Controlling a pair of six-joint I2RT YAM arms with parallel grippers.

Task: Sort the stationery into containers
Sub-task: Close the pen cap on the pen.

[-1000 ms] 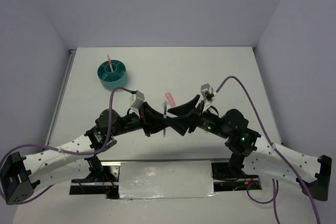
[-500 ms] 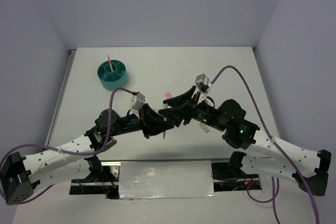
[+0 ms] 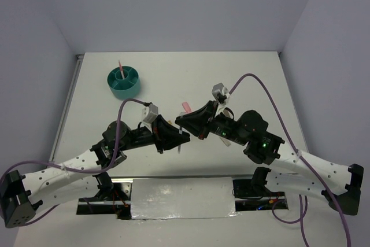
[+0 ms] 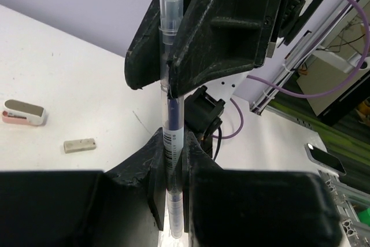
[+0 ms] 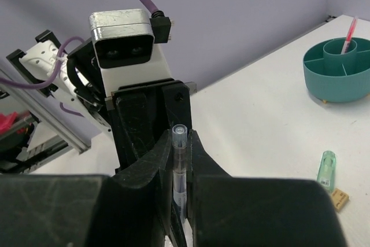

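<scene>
While the teal organizer (image 3: 124, 83) sits at the far left of the desk (image 3: 243, 79) with a pink pen (image 3: 119, 66) standing in its centre cup, the left claw (image 4: 172, 169) is pressed together on one end of a dark pen (image 4: 172, 117) near the middle front. Further along the same barrel, the right claw (image 5: 179, 163) pinches it too, so both grip the one pen, whose clear tip pokes out past the right fingers. A pink block (image 3: 187, 107) lies just beyond the two claws. A beige block (image 4: 79, 145), a mint-green block (image 5: 326, 169) and a brown block (image 5: 339, 199) lie loose on the desk.
</scene>
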